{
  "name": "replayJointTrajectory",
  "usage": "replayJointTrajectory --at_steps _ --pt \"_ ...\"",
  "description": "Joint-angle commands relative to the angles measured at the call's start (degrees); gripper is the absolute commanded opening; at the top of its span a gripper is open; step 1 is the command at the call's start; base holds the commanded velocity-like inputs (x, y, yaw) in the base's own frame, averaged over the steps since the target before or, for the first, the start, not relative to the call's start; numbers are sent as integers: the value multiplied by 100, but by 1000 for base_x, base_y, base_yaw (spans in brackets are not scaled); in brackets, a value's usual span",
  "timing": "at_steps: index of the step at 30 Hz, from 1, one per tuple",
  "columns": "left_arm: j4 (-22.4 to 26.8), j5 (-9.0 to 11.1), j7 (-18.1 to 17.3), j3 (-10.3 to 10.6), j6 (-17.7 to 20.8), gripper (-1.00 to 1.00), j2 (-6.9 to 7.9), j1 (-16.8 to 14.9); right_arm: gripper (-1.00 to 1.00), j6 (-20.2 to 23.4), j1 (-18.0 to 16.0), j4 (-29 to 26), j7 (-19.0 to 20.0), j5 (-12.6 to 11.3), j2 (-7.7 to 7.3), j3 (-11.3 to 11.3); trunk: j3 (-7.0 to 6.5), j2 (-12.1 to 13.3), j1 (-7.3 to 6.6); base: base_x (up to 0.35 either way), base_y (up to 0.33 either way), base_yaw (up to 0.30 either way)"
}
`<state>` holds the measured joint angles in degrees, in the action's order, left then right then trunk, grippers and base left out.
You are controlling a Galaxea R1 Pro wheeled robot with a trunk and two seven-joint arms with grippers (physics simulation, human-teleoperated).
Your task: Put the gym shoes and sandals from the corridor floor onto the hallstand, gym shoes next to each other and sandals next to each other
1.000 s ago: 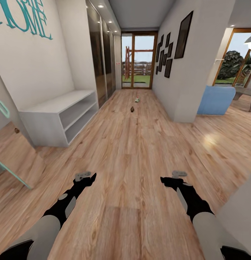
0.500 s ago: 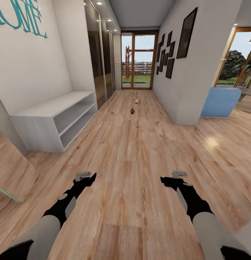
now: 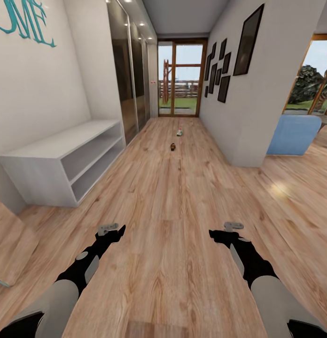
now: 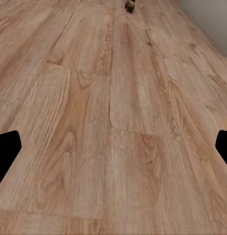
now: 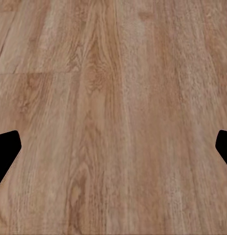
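Far down the corridor floor point(image 3: 173, 197) lies one dark brown sandal point(image 3: 173, 147), with a white gym shoe point(image 3: 180, 132) a little beyond it, nearer the glass door. The sandal also shows as a small dark shape point(image 4: 129, 5) in the left wrist view. My left gripper point(image 3: 115, 232) and right gripper point(image 3: 217, 234) hang low over bare planks, far short of the shoes. In both wrist views the dark fingertips point(image 4: 7, 147) point(image 5: 7, 147) sit wide apart with nothing between them, so both are open. The hallstand is in view against the left wall.
A plain low white two-shelf hallstand point(image 3: 55, 162) stands against the left wall under teal lettering. Dark mirrored wardrobe doors point(image 3: 128, 80) follow it. A white wall corner point(image 3: 245, 117) juts in on the right, with a blue armchair point(image 3: 295, 134) behind it. A glass door point(image 3: 180, 77) ends the corridor.
The whole view has shifted: the camera has moved forward along the corridor, so the hallstand and the right wall corner have slid outward. Both arms hold the same pose.
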<state>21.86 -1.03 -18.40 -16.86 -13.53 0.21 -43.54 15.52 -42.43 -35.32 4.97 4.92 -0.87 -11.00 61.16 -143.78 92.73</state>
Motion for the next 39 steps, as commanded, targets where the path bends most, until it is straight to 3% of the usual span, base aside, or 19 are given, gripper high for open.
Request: replayJointTrajectory --at_steps 1,18,39 --pt "-6 -11 -49 -46 -9 100 -3 -5 100 30 -2 -10 48 53 3 -32 5 -2 2 349 0 0" --pt "-6 -11 -49 -46 -9 100 -3 -5 100 30 -2 -10 48 53 7 -34 5 -2 2 349 0 -101" --pt "-6 -11 -49 -46 -9 100 -3 -5 100 33 -2 -10 48 53 3 -34 5 -2 2 349 0 -6"
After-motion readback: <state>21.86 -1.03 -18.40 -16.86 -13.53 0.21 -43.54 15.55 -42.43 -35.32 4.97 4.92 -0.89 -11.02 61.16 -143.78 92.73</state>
